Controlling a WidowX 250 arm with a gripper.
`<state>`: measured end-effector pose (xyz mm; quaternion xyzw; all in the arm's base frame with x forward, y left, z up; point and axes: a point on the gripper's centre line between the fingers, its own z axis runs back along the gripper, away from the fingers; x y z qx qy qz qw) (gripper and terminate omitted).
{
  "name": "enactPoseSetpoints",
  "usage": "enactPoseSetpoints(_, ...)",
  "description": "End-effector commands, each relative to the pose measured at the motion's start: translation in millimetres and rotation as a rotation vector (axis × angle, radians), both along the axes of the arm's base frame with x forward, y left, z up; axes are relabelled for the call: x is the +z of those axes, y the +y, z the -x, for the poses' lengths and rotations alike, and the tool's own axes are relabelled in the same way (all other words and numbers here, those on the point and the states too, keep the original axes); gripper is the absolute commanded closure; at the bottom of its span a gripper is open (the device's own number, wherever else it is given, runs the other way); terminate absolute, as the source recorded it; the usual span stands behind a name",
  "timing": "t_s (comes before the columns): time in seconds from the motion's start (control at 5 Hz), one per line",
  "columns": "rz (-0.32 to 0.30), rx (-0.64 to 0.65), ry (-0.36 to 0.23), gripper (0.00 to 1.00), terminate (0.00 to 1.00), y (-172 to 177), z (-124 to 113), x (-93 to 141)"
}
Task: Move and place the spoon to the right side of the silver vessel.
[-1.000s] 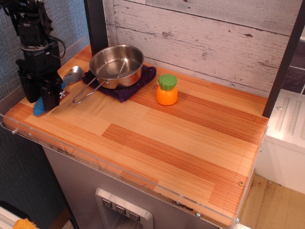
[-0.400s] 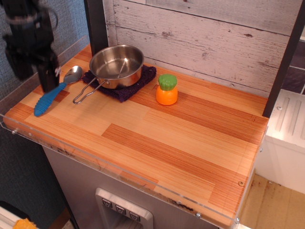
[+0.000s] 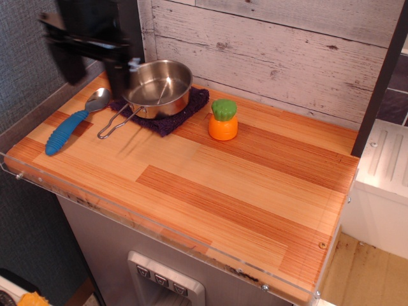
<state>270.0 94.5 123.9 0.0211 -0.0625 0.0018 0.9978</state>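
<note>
We see the spoon [image 3: 71, 121] lying untouched on the table [image 3: 210, 191], left of the silver vessel [image 3: 156, 86], our blurred tool [image 3: 95, 64] above holding nothing, its grip unreadable.

My pincer [image 3: 95, 70] hangs blurred above the desk's [image 3: 210, 185] back left corner, its two dark fingers spread apart and holding nothing. Below it the spoon [image 3: 75, 121] lies flat, blue handle toward the front edge. Just right, the silver vessel [image 3: 156, 84] sits on a dark purple cloth [image 3: 182, 111]. A toy carrot [image 3: 223, 120] stands farther right.
</note>
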Motion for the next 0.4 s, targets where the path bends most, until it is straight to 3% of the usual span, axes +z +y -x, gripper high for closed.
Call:
enactPoseSetpoints(0.0,0.057,-0.031,0.008,0.00,0.00,-34.9,-7.4,6.2)
enactPoseSetpoints(0.2,0.045,-0.127,0.055,0.00,0.00,-36.8,-8.8,4.9)
